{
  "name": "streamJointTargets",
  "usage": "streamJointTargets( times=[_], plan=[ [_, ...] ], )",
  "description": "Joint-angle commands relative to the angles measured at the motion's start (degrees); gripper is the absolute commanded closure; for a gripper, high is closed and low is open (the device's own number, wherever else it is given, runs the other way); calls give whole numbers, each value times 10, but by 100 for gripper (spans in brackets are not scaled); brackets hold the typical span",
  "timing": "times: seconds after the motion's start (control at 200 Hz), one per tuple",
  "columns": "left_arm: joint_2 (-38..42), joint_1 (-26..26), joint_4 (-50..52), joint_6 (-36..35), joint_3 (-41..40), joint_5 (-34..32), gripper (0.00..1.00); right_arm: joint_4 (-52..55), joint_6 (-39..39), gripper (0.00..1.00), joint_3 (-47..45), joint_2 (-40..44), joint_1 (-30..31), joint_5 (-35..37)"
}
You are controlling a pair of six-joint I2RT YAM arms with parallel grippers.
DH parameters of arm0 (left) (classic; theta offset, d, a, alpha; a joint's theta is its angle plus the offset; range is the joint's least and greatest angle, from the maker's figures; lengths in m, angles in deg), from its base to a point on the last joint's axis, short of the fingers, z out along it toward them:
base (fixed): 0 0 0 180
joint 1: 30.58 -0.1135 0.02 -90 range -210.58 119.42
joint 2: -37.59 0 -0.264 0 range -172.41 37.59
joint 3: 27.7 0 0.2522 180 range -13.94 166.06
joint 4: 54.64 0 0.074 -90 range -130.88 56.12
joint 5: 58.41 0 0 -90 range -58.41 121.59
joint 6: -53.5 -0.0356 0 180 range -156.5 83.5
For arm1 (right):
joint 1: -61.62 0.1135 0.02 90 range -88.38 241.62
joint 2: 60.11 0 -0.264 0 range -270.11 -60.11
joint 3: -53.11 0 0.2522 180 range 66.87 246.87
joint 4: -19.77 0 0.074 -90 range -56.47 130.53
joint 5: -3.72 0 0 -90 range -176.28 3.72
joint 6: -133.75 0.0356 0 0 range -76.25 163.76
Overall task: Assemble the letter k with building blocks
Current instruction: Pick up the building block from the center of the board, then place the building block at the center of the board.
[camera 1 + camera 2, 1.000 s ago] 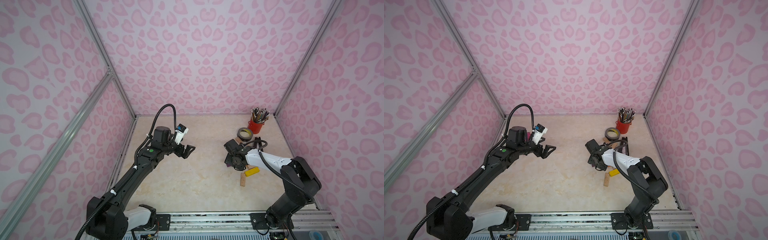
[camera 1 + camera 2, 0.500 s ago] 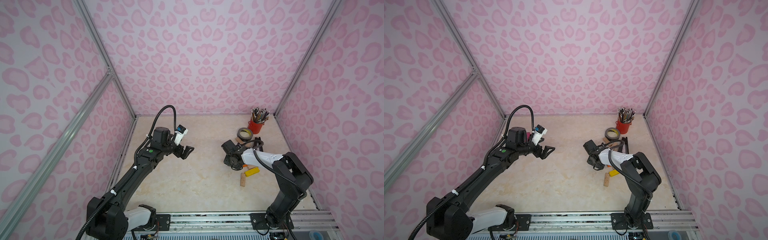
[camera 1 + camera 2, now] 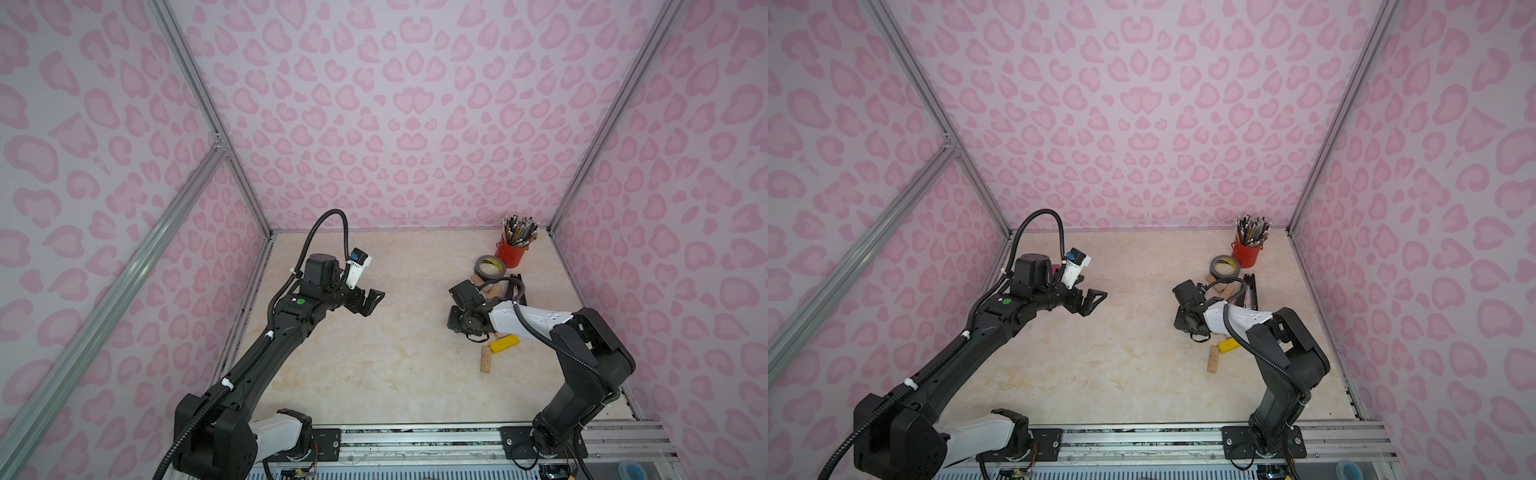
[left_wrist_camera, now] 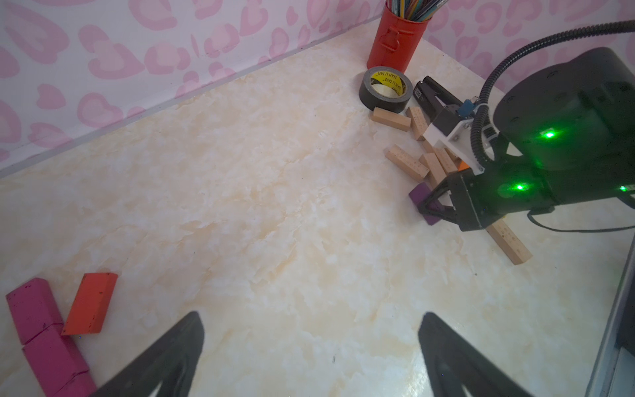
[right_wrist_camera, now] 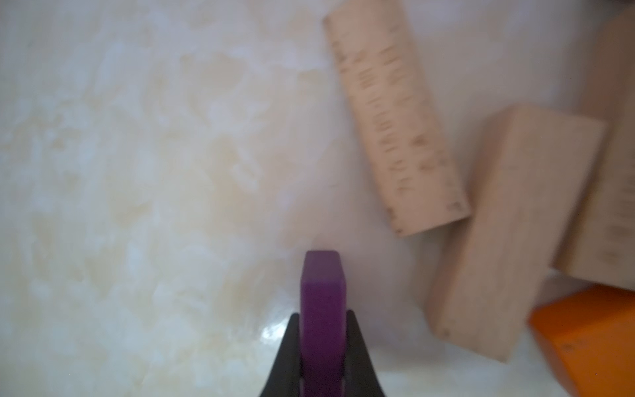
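Your R gripper (image 5: 322, 321), clamped on the small purple rectangular block (image 5: 322, 285) with its long axis poking past the tips, sits by the plain-wood block pile (image 4: 407, 167), well apart from the magenta block row (image 4: 34, 309) and red block (image 4: 90, 304) near your wide-open, empty L gripper (image 4: 311, 314).
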Motion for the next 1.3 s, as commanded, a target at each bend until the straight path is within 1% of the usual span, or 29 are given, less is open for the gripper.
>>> streamJointTargets(
  times=[0.0,0.02,0.05,0.11,0.17,0.24,0.355,0.451,0.606,0.671,0.786,0.821,0.866,0.926,0.996,1.066,1.151,1.221,1.297],
  plan=[
    [2,-36,-48,64,-2,1,0,-73,-137,89,-11,23,2,-121],
    [3,-46,-52,71,-2,1,0,-82,-149,88,-11,25,3,-137],
    [4,-58,-58,81,-1,2,0,-98,-173,85,-4,24,9,-183],
    [11,-82,-70,94,-1,4,0,-90,-215,84,34,2,28,-252],
    [18,-105,-85,106,-7,16,0,-68,-245,84,84,-35,57,-294],
    [24,-117,-90,110,-10,26,0,-72,-244,84,131,-83,84,-325],
    [30,-118,-83,105,-14,16,0,-93,-224,84,209,-162,126,-337],
    [41,-118,-85,106,-22,6,0,-115,-205,84,269,-226,149,-339],
    [46,-121,-79,103,-21,-11,0,-150,-165,83,351,-317,161,-345],
    [45,-123,-77,104,-20,-13,0,-155,-157,81,378,-345,161,-355],
    [44,-126,-69,98,-18,-13,0,-154,-151,75,403,-375,157,-350],
    [43,-126,-65,93,-18,-16,0,-154,-146,72,405,-379,154,-348],
    [43,-128,-58,84,-17,-20,0,-153,-143,68,404,-380,150,-342],
    [42,-127,-53,75,-18,-27,0,-153,-141,60,399,-374,144,-330],
    [41,-127,-54,75,-20,-27,0,-152,-149,57,391,-361,138,-318],
    [40,-126,-53,77,-18,-21,0,-144,-166,56,381,-342,133,-293],
    [41,-126,-51,78,-17,-37,0,-118,-202,54,374,-317,133,-260],
    [48,-126,-55,85,-21,-62,0,-97,-236,51,366,-297,141,-230],
    [54,-130,-56,101,-25,-109,0,-76,-272,49,351,-276,157,-179]
  ],
)
